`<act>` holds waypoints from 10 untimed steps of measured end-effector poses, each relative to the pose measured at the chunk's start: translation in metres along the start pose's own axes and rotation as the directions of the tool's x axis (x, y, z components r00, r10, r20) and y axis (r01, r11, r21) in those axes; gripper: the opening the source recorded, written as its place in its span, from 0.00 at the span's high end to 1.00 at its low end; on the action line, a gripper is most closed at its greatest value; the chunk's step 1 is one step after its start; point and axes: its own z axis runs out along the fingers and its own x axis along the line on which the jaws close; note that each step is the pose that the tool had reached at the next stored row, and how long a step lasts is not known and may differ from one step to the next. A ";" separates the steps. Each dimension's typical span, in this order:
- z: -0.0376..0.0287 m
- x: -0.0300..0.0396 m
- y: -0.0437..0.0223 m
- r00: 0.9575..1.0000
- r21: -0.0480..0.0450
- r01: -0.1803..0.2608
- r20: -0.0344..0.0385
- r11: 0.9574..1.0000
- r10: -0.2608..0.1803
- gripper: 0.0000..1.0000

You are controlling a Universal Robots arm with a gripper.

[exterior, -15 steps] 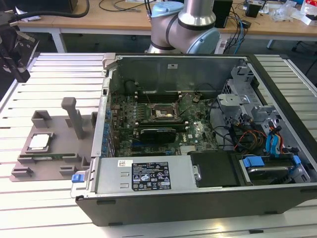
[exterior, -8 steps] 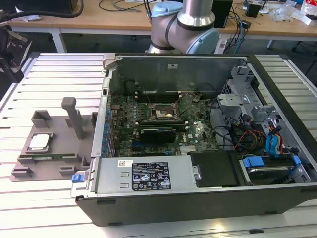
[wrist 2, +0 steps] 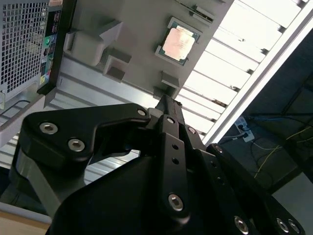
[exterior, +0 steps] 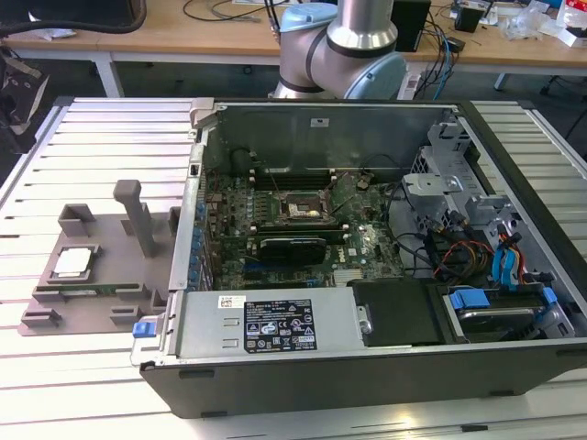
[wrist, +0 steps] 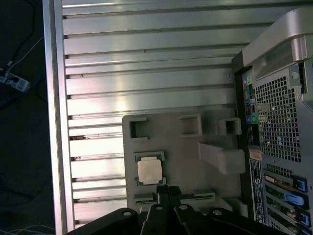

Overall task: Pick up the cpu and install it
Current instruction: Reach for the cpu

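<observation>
The cpu (exterior: 73, 263), a small square chip with a shiny metal top, lies flat in a recess of the grey holder plate (exterior: 101, 293) at the exterior view's left, outside the computer case. Both wrist views show the cpu (wrist 2: 179, 41) (wrist: 149, 171) from well above. My gripper (wrist: 167, 189) (wrist 2: 166, 100) hangs in the air over the holder, its black fingertips close together with nothing between them, clear of the chip. The dark socket (exterior: 303, 209) with a metal frame sits on the motherboard inside the case.
The open computer case (exterior: 514, 174) lies on a ribbed metal table (exterior: 101, 137). A long black card (exterior: 292, 246) sits just in front of the socket, with cables and drive bays (exterior: 468, 229) at the exterior view's right. Upright grey posts (exterior: 138, 215) rise from the holder.
</observation>
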 end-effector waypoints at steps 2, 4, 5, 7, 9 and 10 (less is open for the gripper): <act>0.0000 0.0024 -0.0002 1.000 0.000 0.000 0.000 1.000 0.000 0.89; -0.0001 0.0074 -0.0005 1.000 0.000 0.000 0.000 1.000 0.000 0.89; 0.0000 0.0081 -0.0006 1.000 0.000 0.000 0.000 1.000 0.000 0.89; -0.0001 0.0110 -0.0008 1.000 0.000 0.000 0.000 1.000 0.000 0.89; -0.0001 0.0125 -0.0009 1.000 0.000 0.000 0.000 1.000 0.000 0.89; -0.0001 0.0134 -0.0010 1.000 0.000 0.000 0.000 1.000 0.000 0.89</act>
